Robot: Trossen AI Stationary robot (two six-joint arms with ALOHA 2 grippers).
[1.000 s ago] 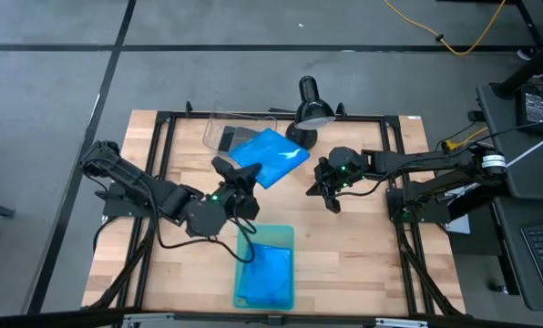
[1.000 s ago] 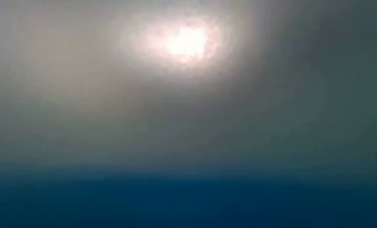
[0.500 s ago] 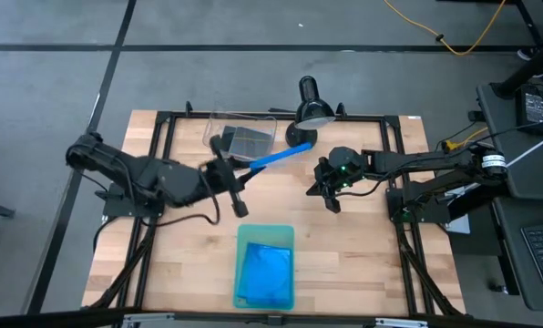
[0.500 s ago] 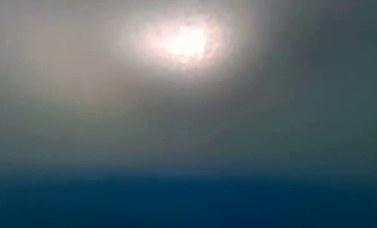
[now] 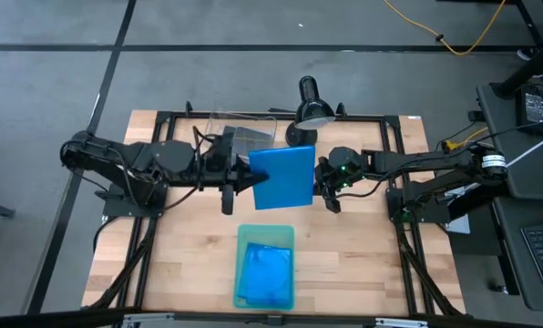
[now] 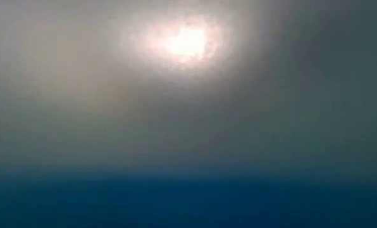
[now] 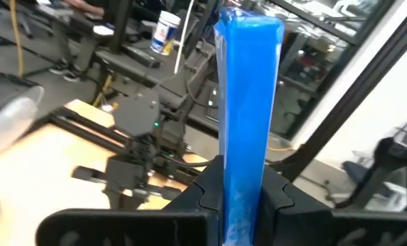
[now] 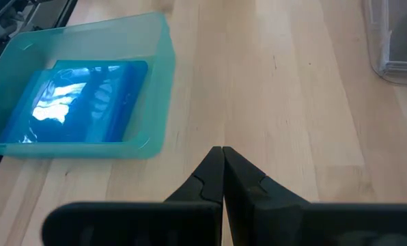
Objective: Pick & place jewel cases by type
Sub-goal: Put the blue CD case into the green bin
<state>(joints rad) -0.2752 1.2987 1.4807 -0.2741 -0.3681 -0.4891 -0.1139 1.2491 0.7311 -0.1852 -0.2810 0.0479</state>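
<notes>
My left gripper (image 5: 242,177) is shut on a bright-blue jewel case (image 5: 282,178) above the table's middle; its broad face shows in the high view, and the left wrist view sees this blue case (image 7: 248,96) edge-on. Another blue case (image 8: 80,102) lies flat inside the pale-green tray (image 5: 265,237) near the table's near edge. A grey case (image 5: 246,135) lies in the clear bin (image 5: 215,123) at the far side. My right gripper (image 8: 222,164) is shut and hovers just right of the held case, touching nothing. The low view is blocked by blur. My left gripper pinches the blue case between its two fingers (image 7: 205,195) at the case's left edge (image 7: 243,205). The fingers come level from the table's left. The case is lifted clear of the table and sticks straight out past the fingers toward the right arm.
A black desk lamp (image 5: 312,107) stands at the far edge beside the bin. The black frame rails (image 5: 162,128) run round the table. Bare wood (image 5: 363,255) lies right of the tray and bare wood (image 5: 189,255) left of it.
My left gripper has rolled about its wrist while still holding the blue case: the case showed tilted, then edge-on, and now shows its broad face. The left arm has stretched out level from the table's left, and the case has shifted slightly toward the right arm.
</notes>
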